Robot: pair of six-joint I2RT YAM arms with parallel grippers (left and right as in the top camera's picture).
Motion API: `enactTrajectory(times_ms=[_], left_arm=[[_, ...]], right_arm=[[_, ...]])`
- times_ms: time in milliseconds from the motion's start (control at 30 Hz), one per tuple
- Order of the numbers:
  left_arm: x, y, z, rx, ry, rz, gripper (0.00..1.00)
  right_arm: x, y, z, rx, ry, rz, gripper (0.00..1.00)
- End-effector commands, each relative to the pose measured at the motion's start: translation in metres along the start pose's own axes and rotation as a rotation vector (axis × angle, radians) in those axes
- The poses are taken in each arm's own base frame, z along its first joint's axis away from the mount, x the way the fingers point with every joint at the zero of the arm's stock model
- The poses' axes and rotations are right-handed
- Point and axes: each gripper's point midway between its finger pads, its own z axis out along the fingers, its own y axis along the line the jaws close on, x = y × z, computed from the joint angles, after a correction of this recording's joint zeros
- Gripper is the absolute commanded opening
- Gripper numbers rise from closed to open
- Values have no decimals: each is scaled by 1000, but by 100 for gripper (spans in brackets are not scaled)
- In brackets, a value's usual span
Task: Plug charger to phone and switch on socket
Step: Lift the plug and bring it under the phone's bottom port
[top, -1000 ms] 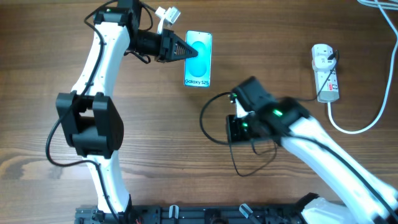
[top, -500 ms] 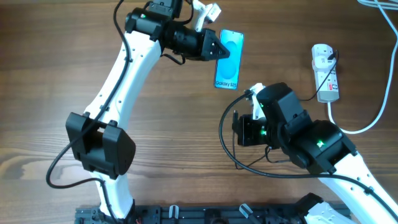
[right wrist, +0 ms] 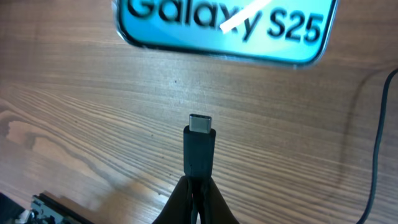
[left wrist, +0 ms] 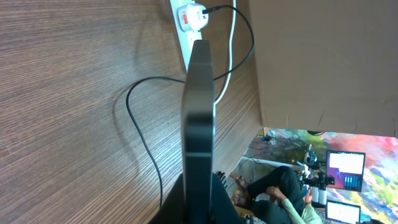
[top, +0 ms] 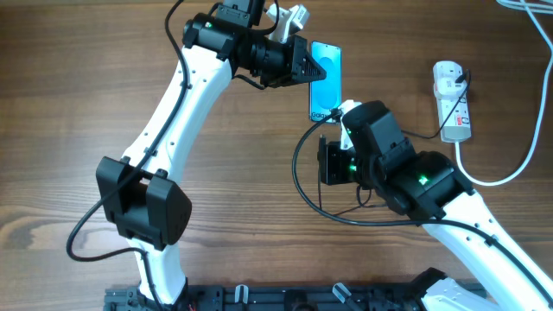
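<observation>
My left gripper (top: 304,69) is shut on the phone (top: 327,82) and holds it at the table's back centre, its "Galaxy S25" end toward the right arm. In the left wrist view the phone (left wrist: 199,106) shows edge-on between the fingers (left wrist: 199,208). My right gripper (top: 332,160) is shut on the charger's connector (right wrist: 200,140). Its metal tip points at the phone's text end (right wrist: 224,28), a short gap away. The thin black cable (top: 302,186) loops on the table toward the white socket (top: 451,102) at the right, also in the left wrist view (left wrist: 189,15).
A thick white cord (top: 518,164) runs from the socket along the table's right edge. A white plug sits in the socket's far end (top: 462,78). The charger cable lies slack under the right arm (right wrist: 379,143). Beyond the table a seated person and monitors show (left wrist: 292,193).
My left gripper carried the phone to the right, nearer the right arm. My right gripper moved up and back with the connector, closing on the phone's text end.
</observation>
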Motion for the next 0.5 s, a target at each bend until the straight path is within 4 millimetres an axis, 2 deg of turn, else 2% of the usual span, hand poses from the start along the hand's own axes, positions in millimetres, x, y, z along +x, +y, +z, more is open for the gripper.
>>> enactTrajectory(times_ms=[0, 200, 467], left_arm=[[4, -25, -9, 68, 6, 58, 4], [6, -25, -9, 69, 13, 54, 4], [8, -24, -9, 64, 21, 46, 4]], right_arm=[[-13, 1, -5, 20, -44, -27, 4], [-19, -6, -5, 50, -68, -16, 4], [-16, -4, -5, 28, -53, -42, 4]])
